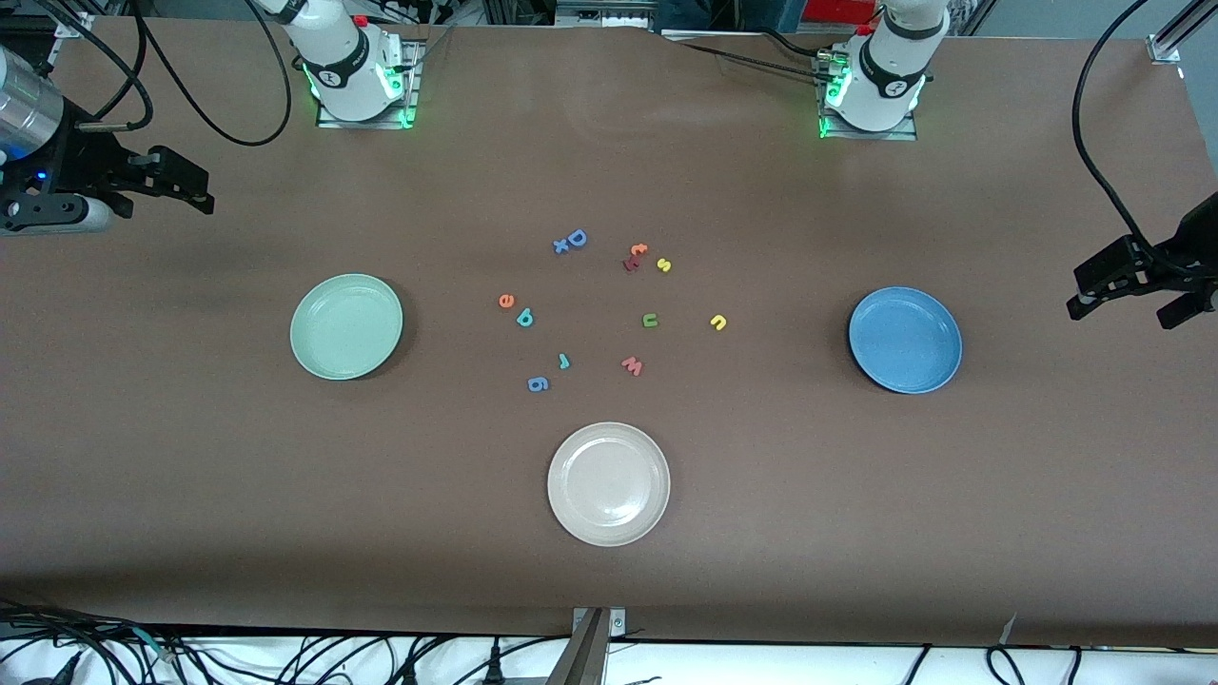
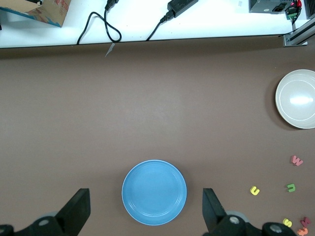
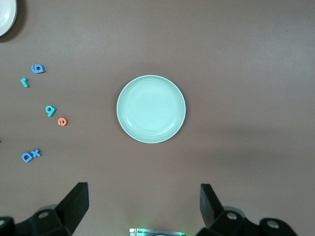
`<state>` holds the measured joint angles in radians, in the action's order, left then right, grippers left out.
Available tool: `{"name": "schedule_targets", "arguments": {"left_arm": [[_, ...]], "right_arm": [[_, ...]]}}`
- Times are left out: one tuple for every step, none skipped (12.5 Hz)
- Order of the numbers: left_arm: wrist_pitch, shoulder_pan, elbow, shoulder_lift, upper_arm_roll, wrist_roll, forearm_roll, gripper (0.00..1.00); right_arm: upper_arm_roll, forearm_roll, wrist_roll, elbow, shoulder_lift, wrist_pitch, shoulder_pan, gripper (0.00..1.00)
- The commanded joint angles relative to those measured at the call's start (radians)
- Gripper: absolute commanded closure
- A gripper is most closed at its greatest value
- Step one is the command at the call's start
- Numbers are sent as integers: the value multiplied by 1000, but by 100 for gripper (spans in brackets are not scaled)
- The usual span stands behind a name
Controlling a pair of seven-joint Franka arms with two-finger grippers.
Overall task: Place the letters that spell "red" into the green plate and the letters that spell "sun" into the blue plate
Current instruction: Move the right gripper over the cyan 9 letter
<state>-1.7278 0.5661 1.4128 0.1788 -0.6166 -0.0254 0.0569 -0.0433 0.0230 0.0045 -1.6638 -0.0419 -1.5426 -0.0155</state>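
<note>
The green plate (image 1: 346,326) (image 3: 151,108) lies toward the right arm's end, the blue plate (image 1: 905,340) (image 2: 154,192) toward the left arm's end. Between them lie the orange e (image 1: 506,302), teal d (image 1: 524,318), teal r (image 1: 563,361), yellow s (image 1: 664,265), olive u (image 1: 650,321) and yellow n (image 1: 718,323). My right gripper (image 1: 166,195) (image 3: 143,194) hangs open and empty over the table's end by the green plate. My left gripper (image 1: 1123,309) (image 2: 145,199) hangs open and empty over the end by the blue plate.
A cream-white plate (image 1: 608,483) sits nearer the front camera than the letters. Among the letters are a blue D (image 1: 576,238), blue x (image 1: 560,246), orange t (image 1: 638,250), dark red letter (image 1: 630,264), salmon w (image 1: 633,365) and blue g (image 1: 538,383).
</note>
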Motion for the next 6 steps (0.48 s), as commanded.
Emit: {"name": "schedule_targets", "arguments": {"left_arm": [[13,-2,-11,1,-3,7,3,0],[13,-2,-11,-1,-3,7,3,0],[13,-2,-11,-1,-3,7,4,0],[13,-2,-11,-1,-3,7,4,0],[13,-2,-11,-1,-3,7,4,0],[13,-2,-11,1,-3,7,3,0]], "right_arm": [[-4,-6,-6,12,-6,19,-1,0],[-18,-8,-1,12,-6,19,-1,0],[-54,-18,3,12,-6,19,-1,0],[-84,-37,6,12,-4,19,0,0],[-111,-61,6,10,-1,22,-1,0],[-133,-66,12,9,7,27,-1,0]]}}
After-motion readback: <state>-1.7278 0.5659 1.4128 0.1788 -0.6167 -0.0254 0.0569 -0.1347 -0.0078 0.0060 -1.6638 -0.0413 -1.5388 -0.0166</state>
